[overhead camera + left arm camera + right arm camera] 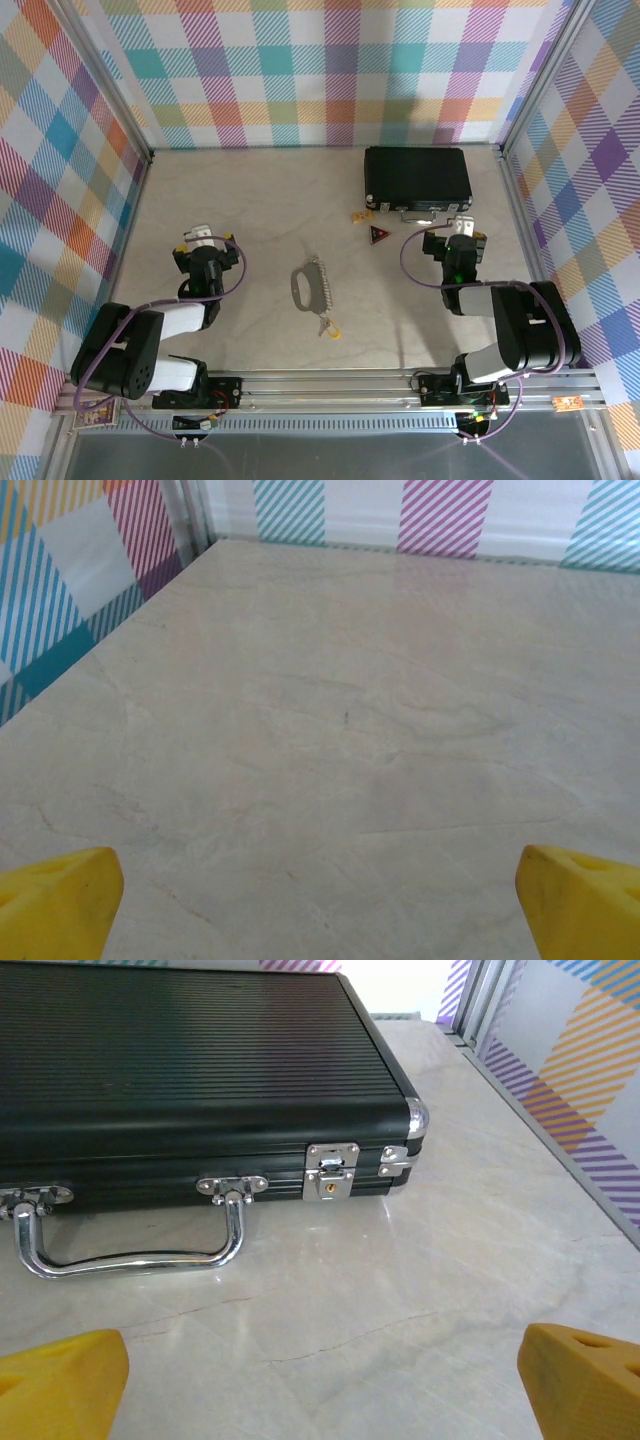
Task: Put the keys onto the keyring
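Both spread, empty: left fingers (60, 905), right fingers (580, 1380) — the key (328, 328), well apart between them, looks light, slippery; pinch its head.

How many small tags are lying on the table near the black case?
2. A tan tag lies by the front left corner of the black case; a dark red triangular tag sits just right of it, farther out. Others may hide behind the case.
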`<state>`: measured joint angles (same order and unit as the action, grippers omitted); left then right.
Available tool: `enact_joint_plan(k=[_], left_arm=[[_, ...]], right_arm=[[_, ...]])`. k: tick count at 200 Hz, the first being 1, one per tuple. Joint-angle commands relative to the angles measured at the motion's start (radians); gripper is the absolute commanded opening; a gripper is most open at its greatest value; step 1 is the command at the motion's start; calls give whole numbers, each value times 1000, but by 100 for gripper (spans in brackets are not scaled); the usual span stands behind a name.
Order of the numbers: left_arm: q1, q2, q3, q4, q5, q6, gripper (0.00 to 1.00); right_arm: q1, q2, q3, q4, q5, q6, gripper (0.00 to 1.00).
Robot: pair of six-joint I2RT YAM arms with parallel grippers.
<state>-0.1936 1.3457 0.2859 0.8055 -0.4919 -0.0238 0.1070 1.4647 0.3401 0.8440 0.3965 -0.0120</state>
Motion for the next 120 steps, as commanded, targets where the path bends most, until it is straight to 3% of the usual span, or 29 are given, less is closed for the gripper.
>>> enact_joint_plan(k=[1, 38, 89, 101, 120], left_arm=[[14, 35, -13, 138, 30, 42, 100], [10, 177, -45, 364, 40, 79, 100], [20, 206, 14, 251, 101, 71, 100], [45, 249, 8, 317, 112, 56, 100], [68, 237, 25, 257, 137, 28, 100]], right_arm=[[-5, 15, 50, -4, -92, 29, 99], [-45, 41, 127, -132, -163, 55, 99], [-63, 34, 114, -118, -198, 65, 99], [-85, 29, 97, -93, -241, 76, 99], [-95, 65, 62, 14, -268, 75, 99]])
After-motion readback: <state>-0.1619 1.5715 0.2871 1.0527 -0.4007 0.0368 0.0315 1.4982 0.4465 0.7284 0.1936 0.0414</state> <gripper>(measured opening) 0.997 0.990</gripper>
